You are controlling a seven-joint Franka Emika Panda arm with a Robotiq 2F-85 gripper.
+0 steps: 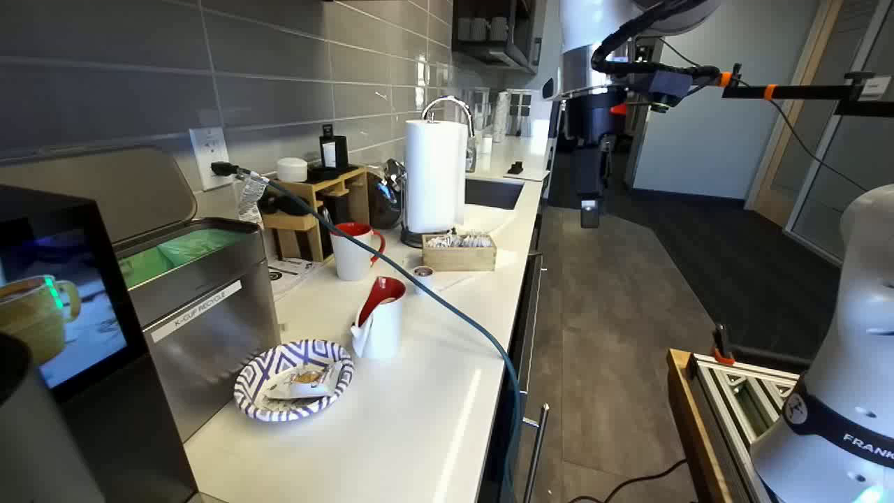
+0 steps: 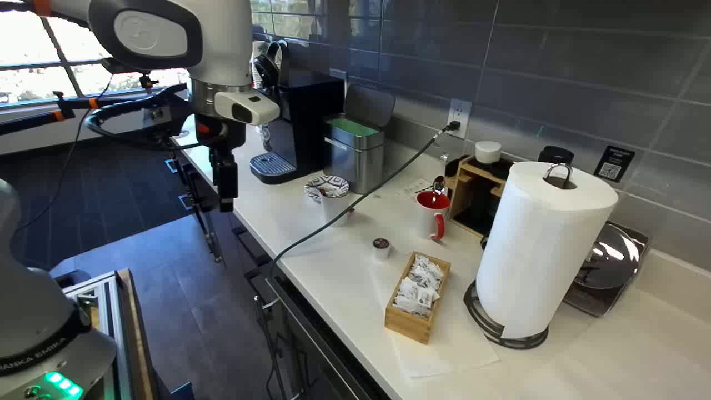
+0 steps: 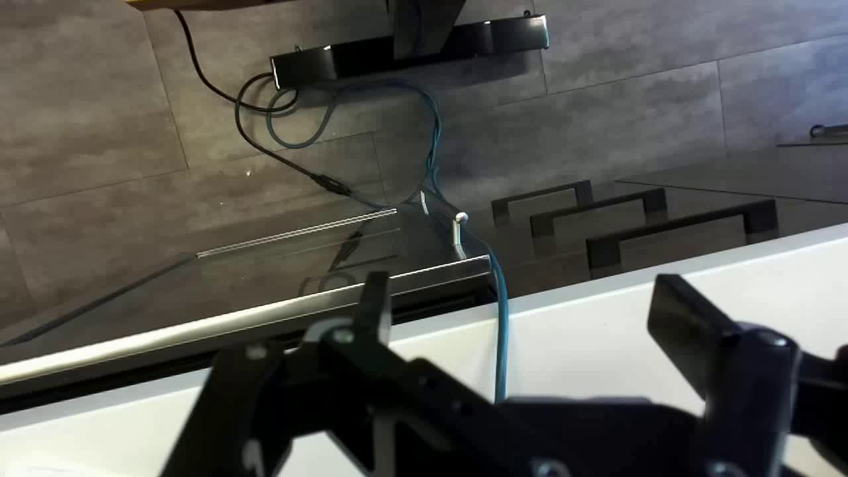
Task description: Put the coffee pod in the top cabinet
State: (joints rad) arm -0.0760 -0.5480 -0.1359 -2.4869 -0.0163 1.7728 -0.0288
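The coffee pod (image 2: 381,249), a small white cup with a brown lid, stands upright on the white tabletop (image 2: 344,294), between its front edge and the wall (image 2: 527,83). In an exterior view the top cabinet (image 1: 518,45), dark grey and boxy, hangs high on that wall, a few pale cups (image 1: 479,29) in its shadowed interior.

White counter (image 1: 401,440): paper towel roll (image 2: 547,250) upright; wooden box (image 2: 407,325) of white packets (image 2: 416,291) near it. Patterned bowl (image 1: 249,381) just beside steel bin (image 1: 209,342), lid (image 1: 126,185) raised, green liner (image 1: 202,246) visible. Blue cable (image 3: 501,344) runs from wall outlet (image 1: 208,150) across and over the counter's front edge.
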